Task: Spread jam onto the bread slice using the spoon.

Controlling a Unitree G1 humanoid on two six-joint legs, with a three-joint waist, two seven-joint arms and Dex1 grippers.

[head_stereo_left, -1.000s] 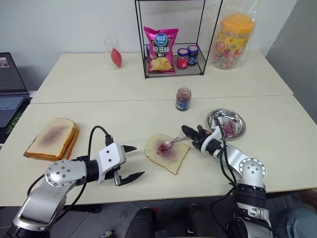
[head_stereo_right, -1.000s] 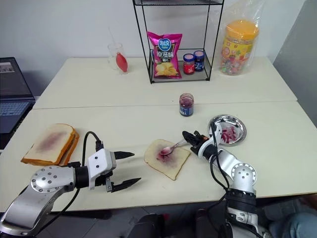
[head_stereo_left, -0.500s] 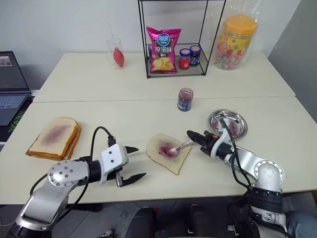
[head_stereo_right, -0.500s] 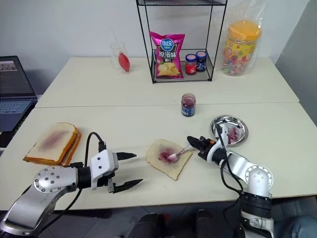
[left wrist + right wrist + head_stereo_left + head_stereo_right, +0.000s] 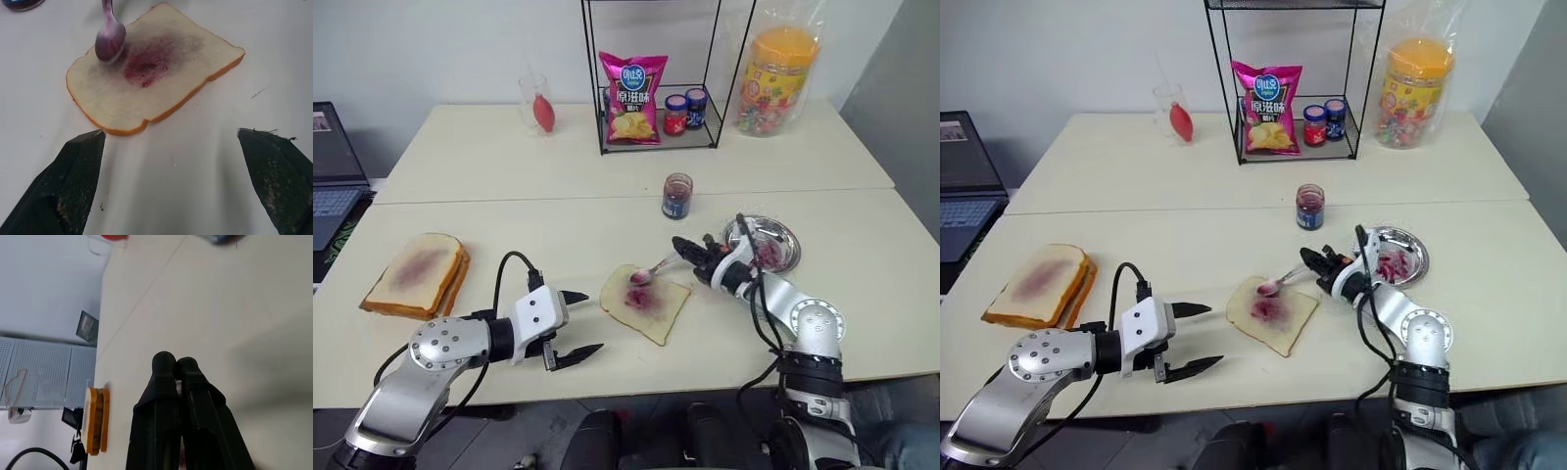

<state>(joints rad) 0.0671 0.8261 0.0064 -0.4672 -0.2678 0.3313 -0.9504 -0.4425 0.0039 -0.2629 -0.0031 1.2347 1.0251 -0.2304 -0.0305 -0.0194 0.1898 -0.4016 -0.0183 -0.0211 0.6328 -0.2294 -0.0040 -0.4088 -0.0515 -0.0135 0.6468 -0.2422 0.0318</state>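
The bread slice (image 5: pixel 644 303) lies flat near the front edge of the pale surface (image 5: pixel 509 215), between the two arms, with a purple jam smear in its middle. The spoon (image 5: pixel 649 270) is pinched by its slim handle in the right gripper (image 5: pixel 686 250), whose black fingers are closed tight on it; the smeared bowl points toward the robot's left and sits over the far edge of the slice, and whether it touches the bread cannot be told. In the left wrist view the bowl (image 5: pixel 109 41) appears just beside the smear, toward the crust. The left gripper (image 5: pixel 576 322) hangs just to the left of the slice with its two fingers spread wide and nothing between them. The jam jar (image 5: pixel 675 196), small, clear and lidless with a blue label, stands upright farther back on the surface, behind the slice and the right gripper. A round metal dish (image 5: pixel 762 242) with reddish bits in it lies just to the right of the right gripper. A stack of bread slices (image 5: pixel 417 274), its top smeared purple, lies well to the left. At the back, a black wire rack (image 5: pixel 651 78) holds a pink chip bag (image 5: pixel 630 98) and two small jars (image 5: pixel 684 111), with a large candy jar (image 5: pixel 775 80) to its right and a clear glass (image 5: pixel 537 104) to its left.
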